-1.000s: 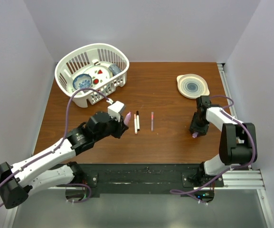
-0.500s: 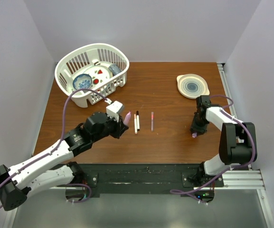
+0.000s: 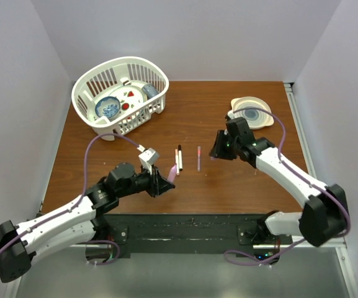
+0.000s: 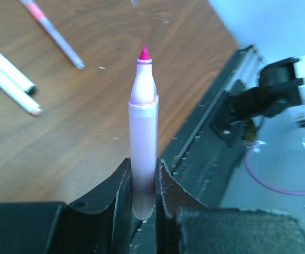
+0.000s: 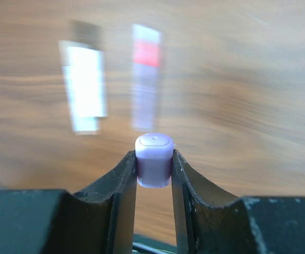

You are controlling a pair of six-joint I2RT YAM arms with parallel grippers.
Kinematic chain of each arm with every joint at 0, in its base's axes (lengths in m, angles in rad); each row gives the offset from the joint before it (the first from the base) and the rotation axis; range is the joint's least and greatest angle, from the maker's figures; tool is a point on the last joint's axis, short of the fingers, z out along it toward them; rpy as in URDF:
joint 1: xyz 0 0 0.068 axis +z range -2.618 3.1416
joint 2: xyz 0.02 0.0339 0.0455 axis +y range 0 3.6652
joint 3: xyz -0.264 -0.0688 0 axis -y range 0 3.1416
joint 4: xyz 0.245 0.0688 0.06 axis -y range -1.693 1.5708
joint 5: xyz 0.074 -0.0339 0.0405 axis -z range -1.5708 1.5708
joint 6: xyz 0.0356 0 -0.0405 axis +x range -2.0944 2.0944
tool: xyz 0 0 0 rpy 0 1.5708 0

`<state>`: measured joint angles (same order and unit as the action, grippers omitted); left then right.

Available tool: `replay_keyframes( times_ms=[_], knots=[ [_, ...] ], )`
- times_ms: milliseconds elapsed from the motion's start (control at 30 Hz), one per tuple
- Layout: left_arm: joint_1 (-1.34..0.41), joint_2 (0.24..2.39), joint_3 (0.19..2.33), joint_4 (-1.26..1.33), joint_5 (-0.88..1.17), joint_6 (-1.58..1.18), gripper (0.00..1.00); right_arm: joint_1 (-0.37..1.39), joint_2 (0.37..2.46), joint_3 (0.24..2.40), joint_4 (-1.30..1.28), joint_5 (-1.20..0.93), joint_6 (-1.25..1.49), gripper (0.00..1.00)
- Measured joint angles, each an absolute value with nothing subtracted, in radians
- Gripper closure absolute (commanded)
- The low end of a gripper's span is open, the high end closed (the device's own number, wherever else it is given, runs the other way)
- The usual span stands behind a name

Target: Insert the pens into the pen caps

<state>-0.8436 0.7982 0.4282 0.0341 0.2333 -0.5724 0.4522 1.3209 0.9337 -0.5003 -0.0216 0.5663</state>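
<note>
A lilac pen (image 4: 143,116) with a bare magenta tip stands between the fingers of my left gripper (image 4: 143,163), which is shut on its barrel. In the top view this gripper (image 3: 164,180) hovers near the front middle of the table, the pen (image 3: 174,175) pointing toward the back. My right gripper (image 5: 154,155) is shut on a small lilac pen cap (image 5: 154,148). In the top view that gripper (image 3: 215,152) is over the table's middle, just right of a thin pink pen (image 3: 199,158). Two white pens (image 3: 178,159) lie side by side between the grippers.
A white basket (image 3: 87,85) holding dishes sits at the back left. A pale plate (image 3: 244,102) lies at the back right, partly behind the right arm. The table's front edge and black rail (image 3: 185,225) run just below the left gripper.
The right arm has swung from the table's right side to the middle, carrying the cap. The left gripper with its pen has shifted slightly toward the front edge.
</note>
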Motion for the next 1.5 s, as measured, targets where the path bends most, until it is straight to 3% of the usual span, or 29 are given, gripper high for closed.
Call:
replay_keyframes(
  times_ms=[300, 700, 1500],
  knots=[
    [-0.844, 0.756, 0.339, 0.216, 0.279, -0.698, 1.00, 0.578, 1.125, 0.971, -0.309, -0.079, 0.795, 1.00],
    [-0.844, 0.781, 0.424, 0.123, 0.228, -0.676, 1.00, 0.811, 1.205, 1.038, -0.267, -0.062, 0.871, 1.00],
    [-0.846, 0.716, 0.425, 0.061, 0.206, -0.669, 1.00, 0.988, 1.241, 1.070, -0.287, 0.128, 0.823, 1.00]
  ],
)
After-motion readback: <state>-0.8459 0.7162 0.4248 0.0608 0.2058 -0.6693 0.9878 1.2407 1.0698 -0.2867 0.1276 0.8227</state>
